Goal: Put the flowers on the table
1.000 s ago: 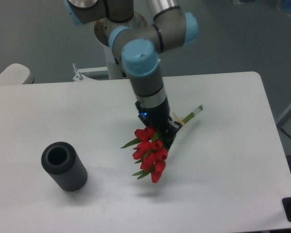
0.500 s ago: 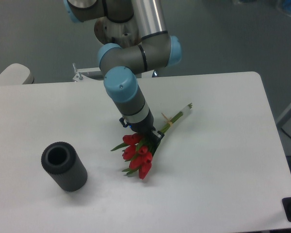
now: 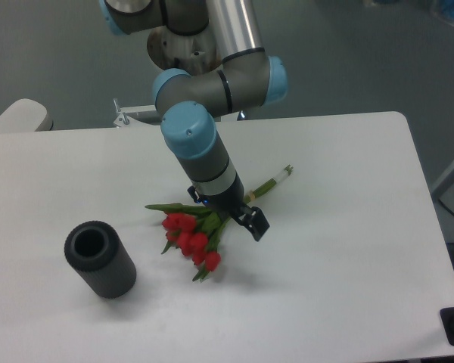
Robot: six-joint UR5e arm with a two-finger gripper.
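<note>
The flowers (image 3: 191, 240) are lying flat on the table (image 3: 348, 257), right of the dark cylinder (image 3: 101, 259), stems pointing away from it. I am holding my gripper (image 3: 238, 215) spread open above the stems, letting go; only withdrawing seems left.

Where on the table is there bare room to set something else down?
The table's right half, beyond the gripper, is bare, as are the far-left stretch and the near edge. It is crowded mid-table, where the flowers lie under the arm, and near left by the dark cylinder.
</note>
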